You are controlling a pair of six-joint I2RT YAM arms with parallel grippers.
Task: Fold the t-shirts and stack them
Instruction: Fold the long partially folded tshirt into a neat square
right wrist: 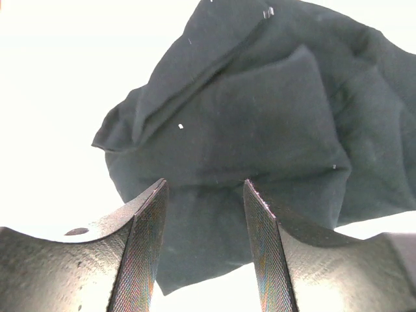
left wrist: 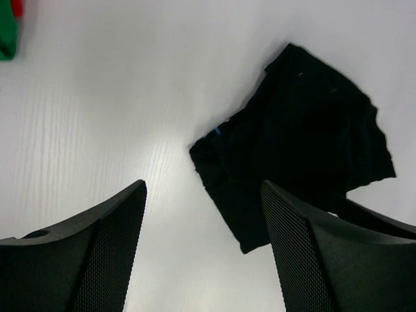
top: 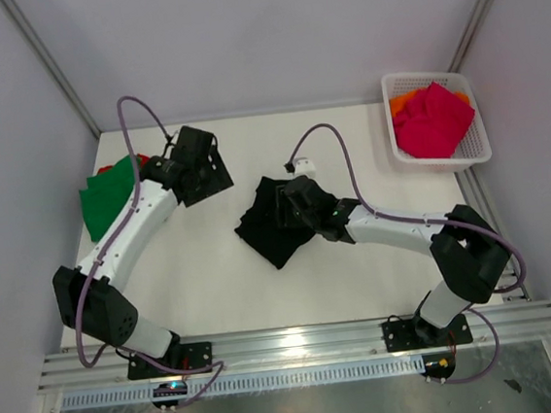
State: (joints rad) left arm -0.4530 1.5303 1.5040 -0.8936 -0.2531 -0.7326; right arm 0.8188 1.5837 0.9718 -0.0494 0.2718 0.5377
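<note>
Right gripper (right wrist: 205,188) hangs open over the crumpled black t-shirt (top: 263,232) mid-table; left gripper (left wrist: 203,188), open too, hovers to its left.

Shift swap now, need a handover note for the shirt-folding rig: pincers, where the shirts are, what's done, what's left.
Left pincer: open, empty, above the table beside the black shirt.
Right pincer: open, empty, over the black shirt, which lies rumpled mid-table.
Done, it seems: green shirt lies on a red shirt at the left edge.
Pink shirt and orange shirt sit in the basket.
Left: fold and stack black, then the basket pair.
</note>
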